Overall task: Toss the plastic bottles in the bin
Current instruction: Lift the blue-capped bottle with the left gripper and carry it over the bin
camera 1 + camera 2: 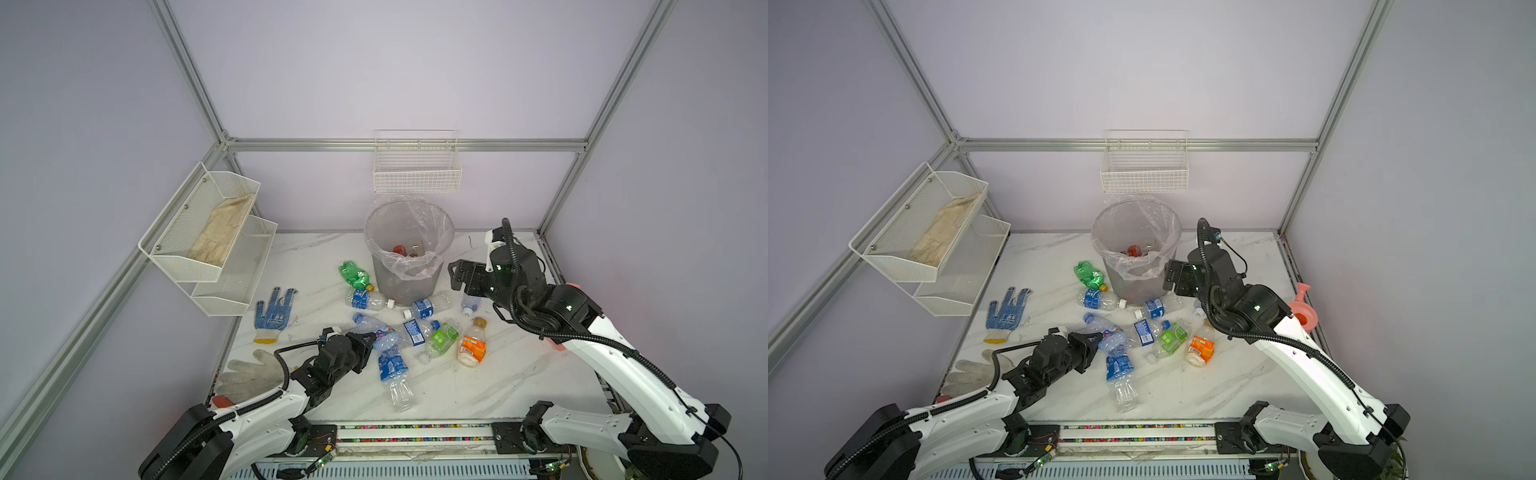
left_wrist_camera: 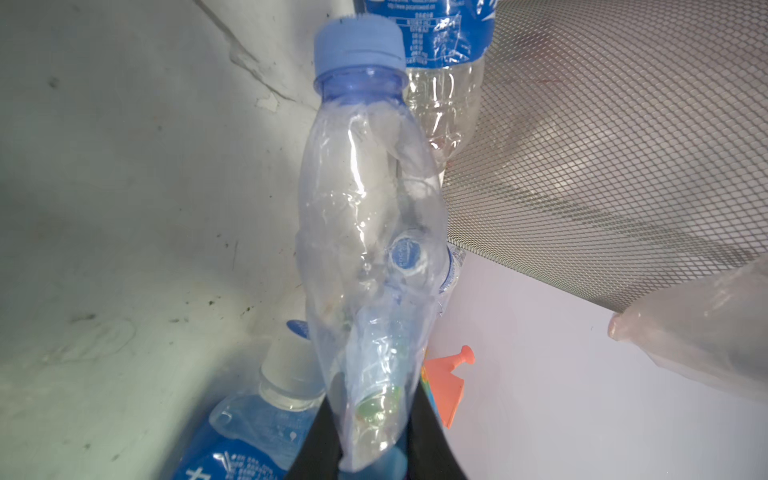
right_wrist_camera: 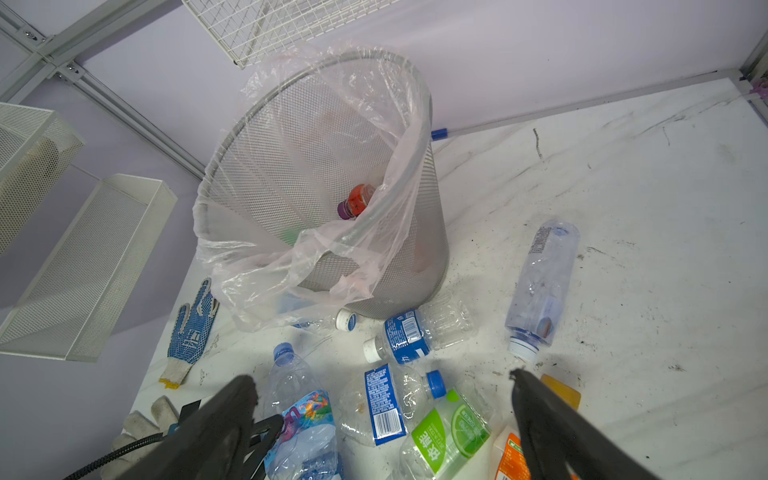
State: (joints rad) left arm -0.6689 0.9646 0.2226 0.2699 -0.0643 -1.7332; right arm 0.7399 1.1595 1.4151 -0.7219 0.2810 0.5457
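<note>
On the white marbled table (image 1: pixel 519 374), inside pale lilac walls, plastic bottles (image 1: pixel 419 328) lie scattered just before the bin (image 1: pixel 409 286). The mesh bin, lined with a clear bag, holds a red-labelled bottle (image 3: pixel 357 199). A wall rack (image 1: pixel 187 270) holds a beige cloth (image 1: pixel 220 232). The left arm's fingers (image 2: pixel 432 449), low by the pile, are clenched on a crumpled blue-capped bottle (image 2: pixel 365 208). The right arm's fingers (image 3: pixel 548 428) hover spread wide, empty, beside the bin.

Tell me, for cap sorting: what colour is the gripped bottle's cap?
Pale blue cap, clearest in the left wrist view.
</note>
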